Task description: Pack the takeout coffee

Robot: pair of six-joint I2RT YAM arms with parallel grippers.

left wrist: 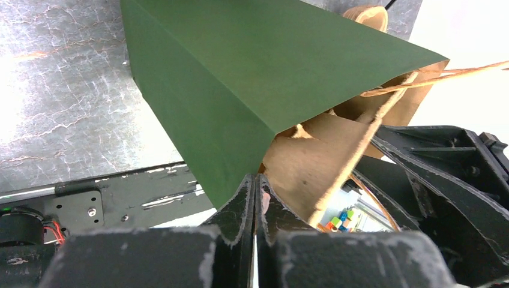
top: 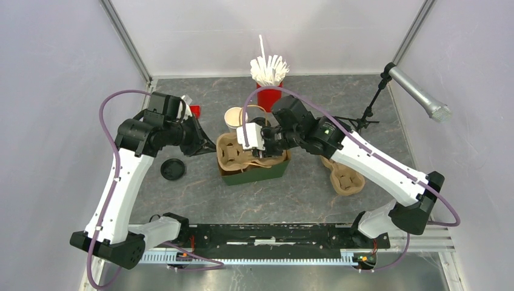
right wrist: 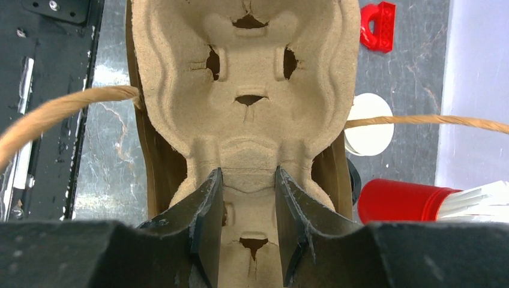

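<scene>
The lidded takeout coffee is not clearly in view; only a black rounded edge (right wrist: 354, 180) shows behind the bag, and I cannot tell what it is. A green paper bag (top: 254, 171) stands open mid-table, also seen in the left wrist view (left wrist: 240, 78). My left gripper (top: 203, 144) is shut on the bag's left rim (left wrist: 258, 180). My right gripper (top: 257, 148) is shut on the narrow middle of a brown pulp cup carrier (right wrist: 246, 78) and holds it over the bag's mouth (right wrist: 247, 180). The carrier (top: 233, 151) is empty.
A lidless white cup (top: 235, 117) stands behind the bag. A loose black lid (top: 173, 169) lies to the left. A red cup of white straws (top: 268, 91) stands at the back. A second carrier (top: 345, 176) lies to the right. A microphone stand (top: 373, 109) is at the back right.
</scene>
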